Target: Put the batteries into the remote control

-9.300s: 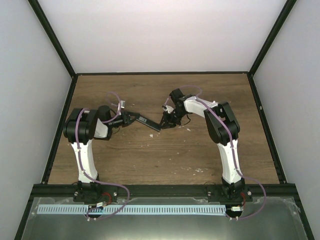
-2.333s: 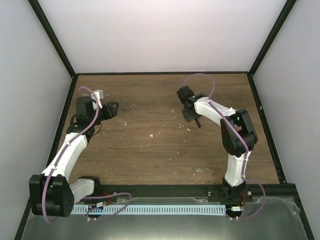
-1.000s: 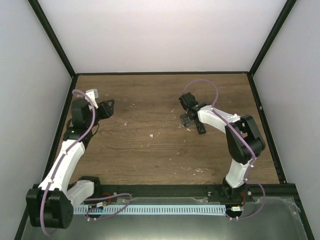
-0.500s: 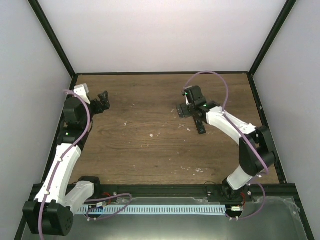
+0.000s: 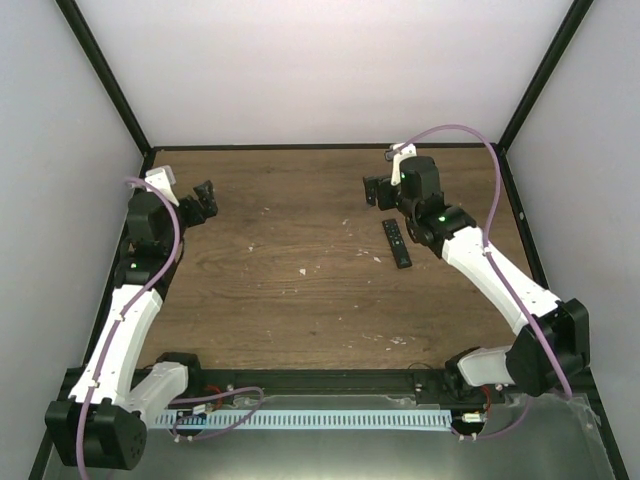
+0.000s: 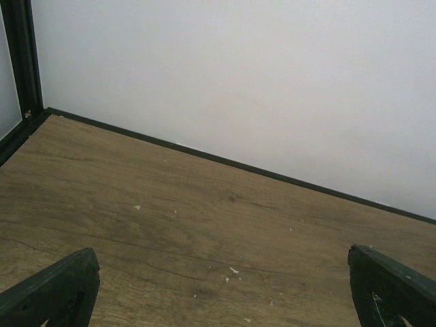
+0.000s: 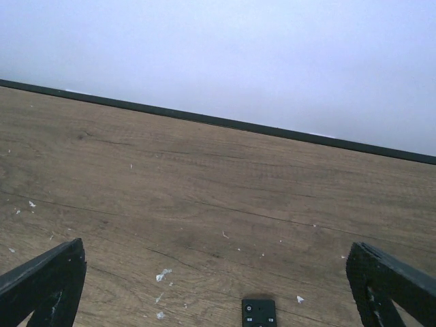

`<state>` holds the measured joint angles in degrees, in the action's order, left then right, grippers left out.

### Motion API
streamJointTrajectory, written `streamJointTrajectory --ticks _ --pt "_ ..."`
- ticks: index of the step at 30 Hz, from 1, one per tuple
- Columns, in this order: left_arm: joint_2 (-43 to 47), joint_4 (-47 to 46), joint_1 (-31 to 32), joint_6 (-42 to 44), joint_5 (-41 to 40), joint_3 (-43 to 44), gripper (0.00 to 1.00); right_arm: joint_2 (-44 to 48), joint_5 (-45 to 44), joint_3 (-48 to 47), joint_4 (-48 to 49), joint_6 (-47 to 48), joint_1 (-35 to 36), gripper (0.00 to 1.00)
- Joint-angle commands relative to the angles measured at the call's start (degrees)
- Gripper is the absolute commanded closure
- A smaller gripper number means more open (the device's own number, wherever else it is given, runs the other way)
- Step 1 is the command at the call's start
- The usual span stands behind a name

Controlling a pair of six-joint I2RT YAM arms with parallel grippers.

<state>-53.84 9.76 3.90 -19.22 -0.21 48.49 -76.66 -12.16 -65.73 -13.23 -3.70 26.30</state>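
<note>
The wooden tabletop (image 5: 300, 320) carries a slim black remote (image 5: 396, 243) right of centre, nearer the far edge, amid scattered pale specks (image 5: 303, 270).

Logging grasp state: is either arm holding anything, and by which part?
Nothing held. Left gripper and right gripper are open, empty; the slim black bar-shaped remote control lies loose on the wooden table.

A brown table (image 5: 300, 310) with darker wood grain running across it, dotted with pale white specks (image 7: 162, 275). The slim remote control (image 5: 398, 243) is black, with tiny pale marks on its buttons. The left arm (image 5: 125, 320) and right arm (image 5: 500, 280) have white links and black joints; each carries a purple cable (image 5: 470, 130) and a small green light (image 5: 437, 217). The left gripper (image 5: 203, 200) and right gripper (image 5: 375, 192) are black. The walls (image 5: 320, 70) are pale grey-white, edged by a black frame (image 5: 105, 75).
</note>
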Motion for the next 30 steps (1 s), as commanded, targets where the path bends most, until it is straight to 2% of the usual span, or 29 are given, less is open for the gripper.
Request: streamJointTrajectory --ticks 1,30 --pt "-0.1 0.1 0.0 0.4 -0.4 1.3 0.00 0.6 -1.3 -0.2 0.8 -0.6 -0.6 0.00" --pt "-0.7 0.7 -0.1 1.2 1.2 1.7 0.00 2.7 -2.6 2.0 1.7 0.1 -0.6 0.00"
